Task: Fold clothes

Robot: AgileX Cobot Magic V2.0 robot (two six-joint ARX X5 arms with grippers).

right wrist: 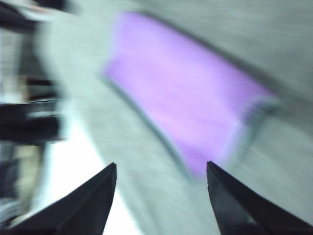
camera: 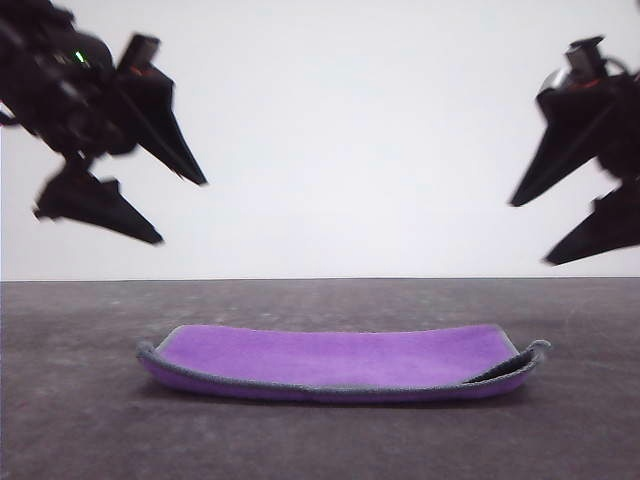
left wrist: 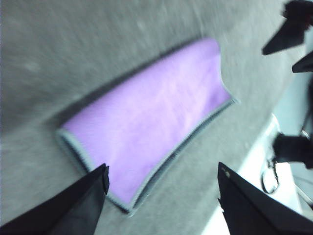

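Seen from the front: left gripper (camera: 184,212) raised at ten o'clock, both black fingers angled down toward four o'clock, spread wide with nothing between them, a small green light lit on the arm behind. Below, at six o'clock on the grey table (camera: 80,400), the cloth (camera: 340,358) lying flat and folded, purple face up, grey stitched edge running round, its right corner curled up a little to bare the dark underside. At two o'clock, right gripper (camera: 528,233) raised likewise, fingers pointing down toward eight o'clock, also splayed apart and holding nothing. Both claws well above the cloth, touching neither it nor the table. From the left wrist: cloth (left wrist: 151,122) as a purple strip lying slantwise, grey edging plain along its near side, the far gripper's dark tips visible past its end. From the right wrist: heavy blur, cloth (right wrist: 186,98) a purple patch, edging barely traceable. No legible writing anywhere.
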